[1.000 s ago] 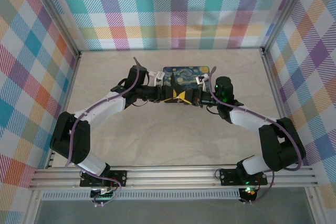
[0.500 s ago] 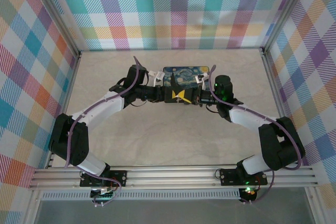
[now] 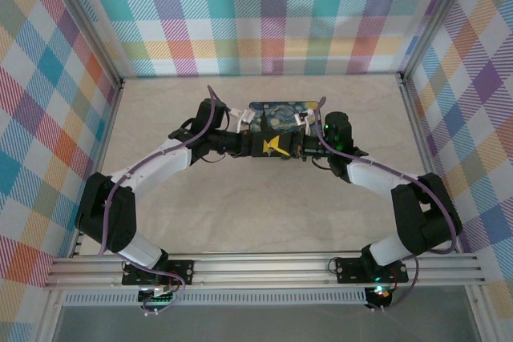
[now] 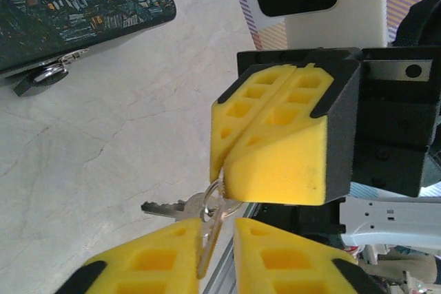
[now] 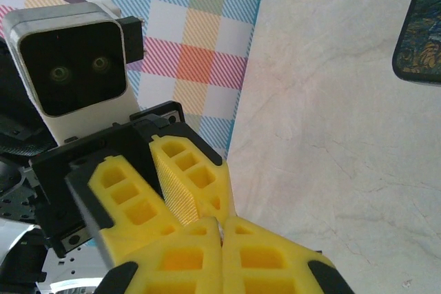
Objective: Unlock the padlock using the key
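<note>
So, nothing's unlocked yet. Our right end effector [image 4: 222, 178] is clamped on the key ring [image 4: 213, 202], and the key [image 4: 209, 249] hangs between the left end effector [image 4: 217, 233] pads; we can't tell if it's pinched. The padlock [image 4: 41, 77], probably, hangs on the clasp of the painted box.

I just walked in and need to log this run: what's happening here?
Two robot arms meet over the table. The right claw is shut on the key ring, with a silver key hanging from it. The left claw straddles a second key; a firm grip isn't clear. The padlock hangs untouched at the edge of the painted box.
</note>
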`<state>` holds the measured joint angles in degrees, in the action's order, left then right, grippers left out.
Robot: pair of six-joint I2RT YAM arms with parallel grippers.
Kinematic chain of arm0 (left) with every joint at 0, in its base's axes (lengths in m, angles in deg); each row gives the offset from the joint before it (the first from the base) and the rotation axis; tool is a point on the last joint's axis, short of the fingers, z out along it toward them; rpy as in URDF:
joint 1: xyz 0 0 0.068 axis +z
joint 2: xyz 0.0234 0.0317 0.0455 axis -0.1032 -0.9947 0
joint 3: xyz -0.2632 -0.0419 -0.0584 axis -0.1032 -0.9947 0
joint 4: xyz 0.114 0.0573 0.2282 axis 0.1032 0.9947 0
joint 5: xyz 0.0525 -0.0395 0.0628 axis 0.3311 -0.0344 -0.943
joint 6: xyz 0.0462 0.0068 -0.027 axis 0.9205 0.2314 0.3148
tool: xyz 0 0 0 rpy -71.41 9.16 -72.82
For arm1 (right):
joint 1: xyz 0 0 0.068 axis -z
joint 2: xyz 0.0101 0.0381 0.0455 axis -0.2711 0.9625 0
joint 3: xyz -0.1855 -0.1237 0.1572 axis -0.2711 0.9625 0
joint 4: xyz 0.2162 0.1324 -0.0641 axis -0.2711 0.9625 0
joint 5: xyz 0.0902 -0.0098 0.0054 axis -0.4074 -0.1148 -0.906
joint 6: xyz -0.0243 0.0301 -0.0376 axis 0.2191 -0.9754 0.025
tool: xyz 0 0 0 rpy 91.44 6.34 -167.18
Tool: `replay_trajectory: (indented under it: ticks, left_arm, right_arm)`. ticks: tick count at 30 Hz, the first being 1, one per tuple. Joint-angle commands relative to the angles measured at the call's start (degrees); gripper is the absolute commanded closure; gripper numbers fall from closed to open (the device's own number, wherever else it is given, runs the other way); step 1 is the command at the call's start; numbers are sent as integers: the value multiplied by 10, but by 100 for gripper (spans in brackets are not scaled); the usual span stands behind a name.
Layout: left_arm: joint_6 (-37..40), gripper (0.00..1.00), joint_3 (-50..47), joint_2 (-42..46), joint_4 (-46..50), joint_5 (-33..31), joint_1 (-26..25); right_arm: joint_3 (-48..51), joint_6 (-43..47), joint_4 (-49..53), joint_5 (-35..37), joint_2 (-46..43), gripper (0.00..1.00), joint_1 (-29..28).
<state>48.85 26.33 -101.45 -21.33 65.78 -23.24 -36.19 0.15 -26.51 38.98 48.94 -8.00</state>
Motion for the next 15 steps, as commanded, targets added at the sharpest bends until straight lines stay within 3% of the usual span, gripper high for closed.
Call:
replay_trajectory:
  ticks: [1, 4, 10, 12, 15]
  left_arm:
    - [23, 89, 26, -9, 14, 17, -5]
    - [47, 98, 38, -18, 33, 17, -5]
    - [213, 100, 96, -18, 172, -51, -11]
    - [267, 100, 116, -21, 200, -85, -12]
    - [343, 100, 125, -24, 194, -186, -33]
  right_arm:
    - [-16, 1, 0, -7, 7, 95, -5]
    - [-19, 13, 18, -8, 4, 91, -5]
    - [-21, 62, 136, 13, -36, 58, 30]
    - [-23, 64, 168, 14, -51, 56, 50]
    - [-48, 74, 247, 28, -64, 55, 58]
